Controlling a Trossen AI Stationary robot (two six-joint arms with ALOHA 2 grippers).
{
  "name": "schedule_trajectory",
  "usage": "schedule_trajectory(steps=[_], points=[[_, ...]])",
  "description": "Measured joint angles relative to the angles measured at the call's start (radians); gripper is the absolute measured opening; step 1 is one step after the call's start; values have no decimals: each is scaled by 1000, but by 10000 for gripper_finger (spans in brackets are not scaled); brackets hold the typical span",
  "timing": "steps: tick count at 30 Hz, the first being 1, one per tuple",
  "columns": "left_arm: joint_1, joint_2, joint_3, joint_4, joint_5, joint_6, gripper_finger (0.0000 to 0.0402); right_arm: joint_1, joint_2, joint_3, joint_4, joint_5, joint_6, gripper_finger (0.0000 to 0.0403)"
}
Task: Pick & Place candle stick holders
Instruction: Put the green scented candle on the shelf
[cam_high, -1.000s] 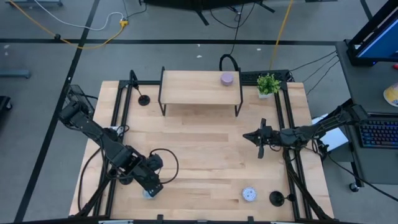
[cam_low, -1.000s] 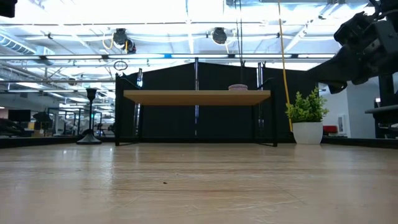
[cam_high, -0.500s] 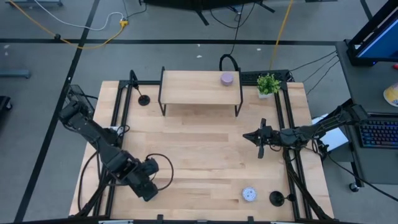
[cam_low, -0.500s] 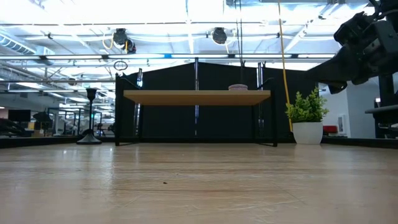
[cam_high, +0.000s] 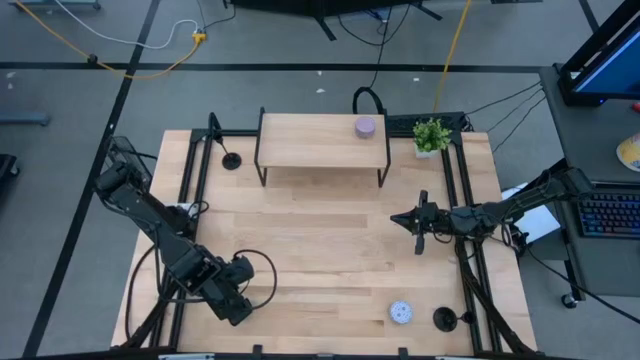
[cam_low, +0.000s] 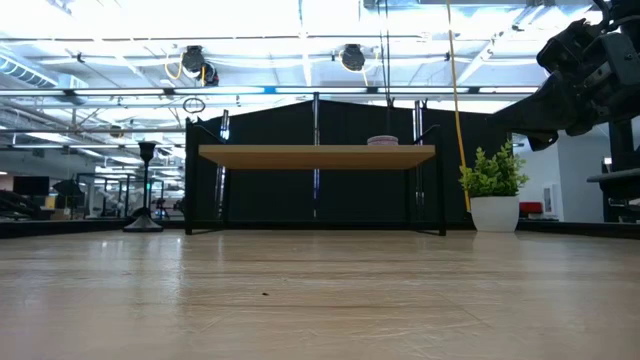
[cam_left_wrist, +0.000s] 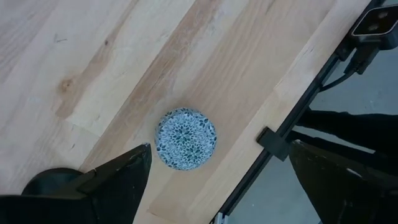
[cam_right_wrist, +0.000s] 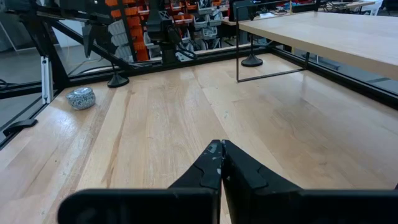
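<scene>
Three candle stick holders show on the surface (cam_high: 330, 250): one (cam_high: 231, 160) by the shelf's left leg, one (cam_high: 445, 320) at the near right corner, one under the left arm. The left gripper (cam_left_wrist: 217, 180), spread wide, hangs over a patterned puck (cam_left_wrist: 185, 138); the right gripper (cam_right_wrist: 221, 163) waits closed, empty.

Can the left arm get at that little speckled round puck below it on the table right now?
Probably yes. The left gripper hangs right above the speckled puck with its jaws wide open, and only a candle stick holder stands close to the puck, which sits near the table's edge rail.
</scene>
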Motion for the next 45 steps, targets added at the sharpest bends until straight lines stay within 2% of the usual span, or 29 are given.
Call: schedule_trajectory(steps=[17, 23, 27, 36, 45], points=[[-14, 0, 0, 24, 25, 4, 400, 0, 0, 0, 0, 0, 0, 0], [-21, 0, -17, 27, -55, -10, 400, 0, 0, 0, 0, 0, 0, 0], [-21, 0, -35, 48, -70, 5, 400, 0, 0, 0, 0, 0, 0, 0], [-26, 0, -35, 51, -68, 2, 400, 0, 0, 0, 0, 0, 0, 0], [-26, 0, -45, 43, -19, -31, 400, 0, 0, 0, -1, 0, 0, 0]])
